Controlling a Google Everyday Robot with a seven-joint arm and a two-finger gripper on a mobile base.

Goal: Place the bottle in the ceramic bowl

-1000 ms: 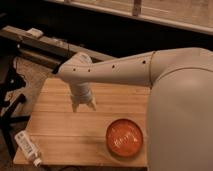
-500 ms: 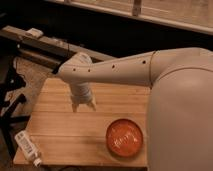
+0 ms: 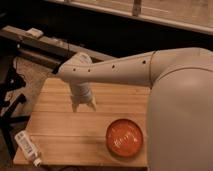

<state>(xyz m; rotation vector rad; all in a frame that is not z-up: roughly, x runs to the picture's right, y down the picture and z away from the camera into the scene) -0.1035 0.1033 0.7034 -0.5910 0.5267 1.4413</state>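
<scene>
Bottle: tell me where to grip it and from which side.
Grip the bottle across its mid-body from above: it lies flat at the near left corner of the board, cap pointing nearward. The gripper hangs over the board's middle.

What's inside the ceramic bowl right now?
Nothing visible: the ceramic bowl shows only its glossy orange inside. The bottle lies at the front-left corner of the board, and the tool hangs over the board, left of the bowl in view. Nothing covers the bowl's inside.
</scene>
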